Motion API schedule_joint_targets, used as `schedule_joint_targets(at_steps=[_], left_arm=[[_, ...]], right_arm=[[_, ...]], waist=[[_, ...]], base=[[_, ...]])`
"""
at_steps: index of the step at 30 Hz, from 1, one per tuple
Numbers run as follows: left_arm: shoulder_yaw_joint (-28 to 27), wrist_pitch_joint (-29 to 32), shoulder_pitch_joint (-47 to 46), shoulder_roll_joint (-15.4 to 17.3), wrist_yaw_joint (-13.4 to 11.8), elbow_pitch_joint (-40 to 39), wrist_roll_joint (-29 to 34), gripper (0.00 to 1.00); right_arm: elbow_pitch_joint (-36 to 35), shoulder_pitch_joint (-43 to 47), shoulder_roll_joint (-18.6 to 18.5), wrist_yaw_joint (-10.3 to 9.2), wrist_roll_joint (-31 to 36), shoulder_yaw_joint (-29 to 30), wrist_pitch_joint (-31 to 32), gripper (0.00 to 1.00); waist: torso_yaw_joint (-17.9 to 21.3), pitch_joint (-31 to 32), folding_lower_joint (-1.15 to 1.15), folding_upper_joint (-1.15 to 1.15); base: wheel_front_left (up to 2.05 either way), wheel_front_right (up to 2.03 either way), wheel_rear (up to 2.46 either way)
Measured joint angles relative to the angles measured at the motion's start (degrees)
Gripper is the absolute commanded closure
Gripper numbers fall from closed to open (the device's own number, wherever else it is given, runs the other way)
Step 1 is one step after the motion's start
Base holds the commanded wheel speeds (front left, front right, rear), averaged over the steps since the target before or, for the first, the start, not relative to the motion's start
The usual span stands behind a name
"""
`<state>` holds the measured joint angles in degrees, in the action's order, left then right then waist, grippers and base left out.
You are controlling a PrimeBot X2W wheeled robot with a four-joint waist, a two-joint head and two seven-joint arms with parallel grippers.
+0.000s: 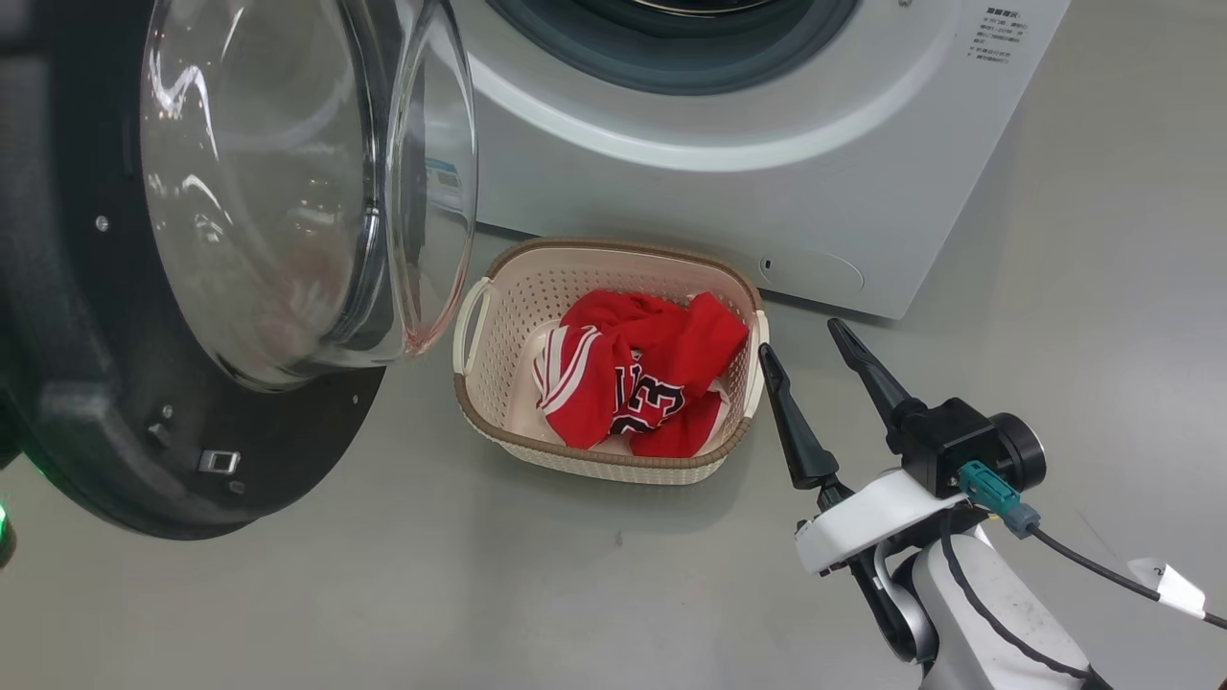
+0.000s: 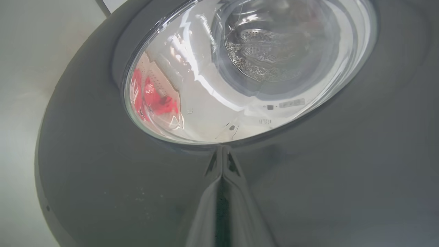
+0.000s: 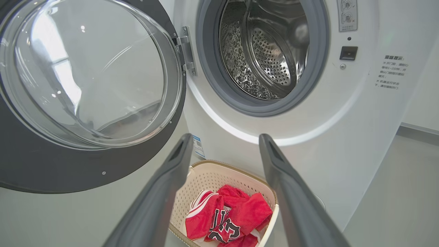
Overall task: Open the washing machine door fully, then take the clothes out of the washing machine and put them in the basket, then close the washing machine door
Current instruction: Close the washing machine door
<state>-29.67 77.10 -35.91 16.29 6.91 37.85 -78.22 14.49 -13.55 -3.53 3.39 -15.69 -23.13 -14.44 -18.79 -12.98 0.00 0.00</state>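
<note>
One basket (image 1: 498, 383) lies lengthwise along the washing machine (image 1: 767, 192) front, clothes (image 1: 661, 364) inside.

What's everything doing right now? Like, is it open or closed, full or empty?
Round black-rimmed glass washing machine door: open wide.
Steel perforated drum of the white washing machine: looks empty.
Cream perforated plastic basket: upright on the floor, not empty.
Red jersey clothes with number 23: crumpled inside the basket.
Left gripper: shut, pointing at the door's black rim.
Right gripper: open, empty, beside the basket.
</note>
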Motion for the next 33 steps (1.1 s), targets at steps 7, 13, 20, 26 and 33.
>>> schedule_joint_targets(at_steps=[7,13,20,26,33], left_arm=[[0.30,0.02,3.11,-1.63,0.00,-5.01,0.00,1.00],[1.01,-2.78,5.25,-1.96,0.01,-13.15,0.54,1.00],[4.43,-10.93,9.31,-1.24,0.01,-24.91,7.86,1.00],[5.90,-20.85,16.30,-0.21,0.01,-32.29,14.49,1.00],[7.43,-34.08,24.67,0.48,0.01,-36.07,23.47,1.00]], right_arm=[[-0.19,0.01,0.00,-0.02,-0.01,0.03,0.00,0.00],[-0.25,0.10,0.02,-0.57,-0.01,0.63,0.00,0.00],[-0.32,1.25,0.02,-0.59,-0.58,1.80,-0.01,0.00],[-0.75,1.32,0.03,-0.59,-0.58,2.14,-0.01,0.00],[-1.16,2.42,0.07,-0.59,-0.58,2.22,0.00,0.00]], waist=[[-0.21,-0.04,0.00,0.00],[-0.46,0.00,0.00,0.00],[-1.62,0.73,0.00,0.00],[-2.61,1.57,0.00,0.00],[-3.79,1.84,0.00,0.00]], base=[[0.00,0.00,0.00],[0.00,0.00,0.00],[0.00,0.00,0.00],[0.00,0.00,0.00],[0.00,0.00,0.00]])
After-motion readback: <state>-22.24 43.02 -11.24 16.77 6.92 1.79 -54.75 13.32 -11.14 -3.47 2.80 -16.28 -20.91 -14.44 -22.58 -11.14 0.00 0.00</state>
